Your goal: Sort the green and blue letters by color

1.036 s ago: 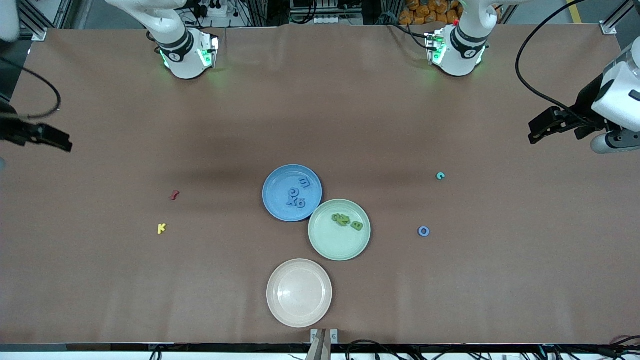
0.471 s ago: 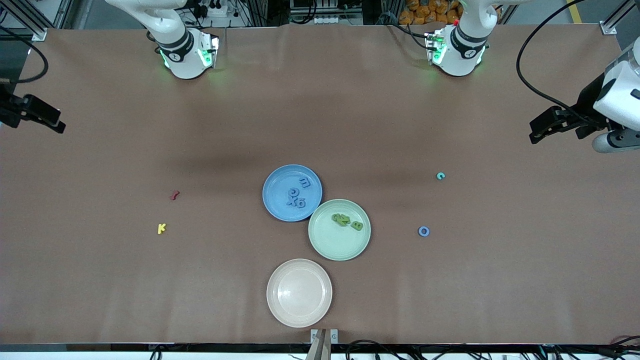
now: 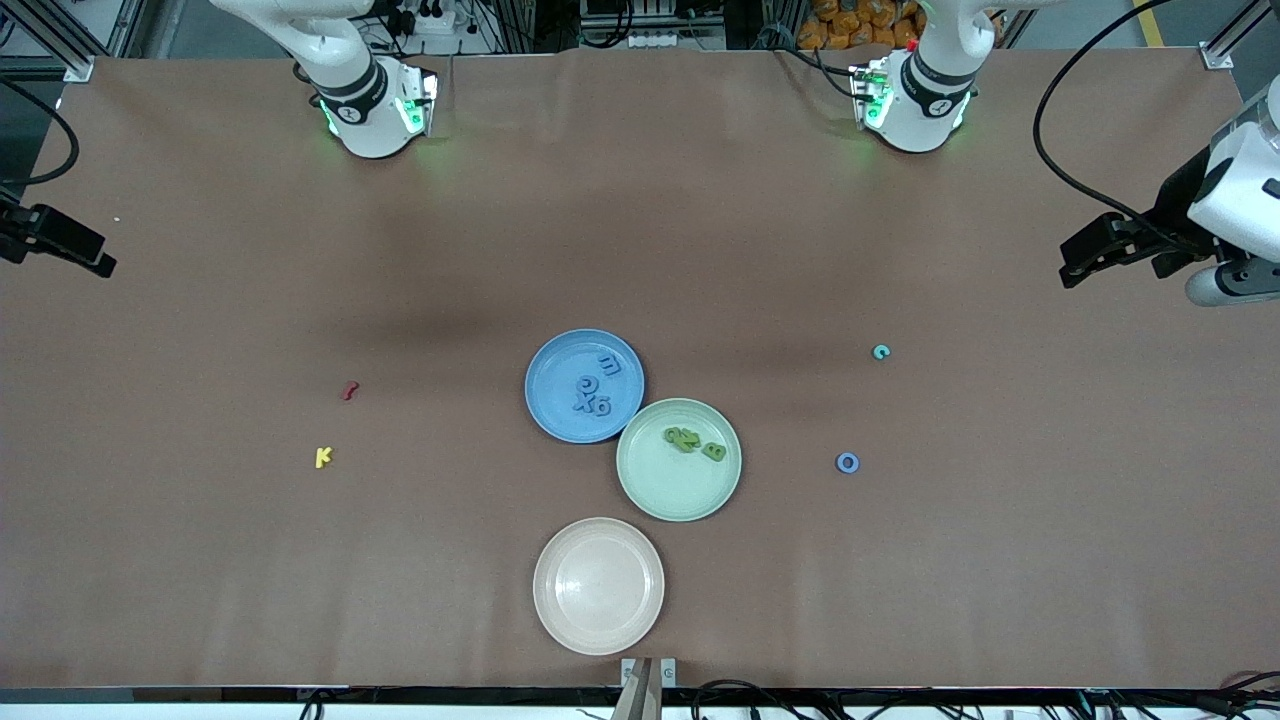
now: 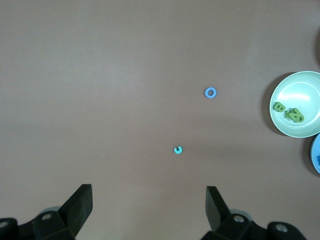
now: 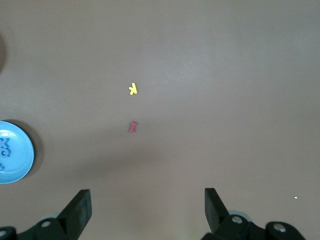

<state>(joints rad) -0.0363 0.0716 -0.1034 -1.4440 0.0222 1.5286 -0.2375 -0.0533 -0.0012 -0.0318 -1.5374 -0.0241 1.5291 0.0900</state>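
Fingers of our left gripper [image 4: 147,210] and right gripper [image 5: 145,210] gape, gripping nothing, over opposite desk ends.
Nearest us, the beige plate [image 3: 598,585] holds nothing; next, green letters [image 3: 692,441] fill the green plate [image 3: 678,488]; blue letters [image 3: 592,392] fill the blue plate [image 3: 560,370]; a blue O [image 3: 847,462] and a teal C [image 3: 880,351] lie loose.

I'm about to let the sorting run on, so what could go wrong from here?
The blue O lies loose on the table; being tiny and flat, it may slip from open fingers. The teal C is neither plainly blue nor green, so it may get misplaced. The blue plate and green plate touch, so a drop near that edge could land wrong.
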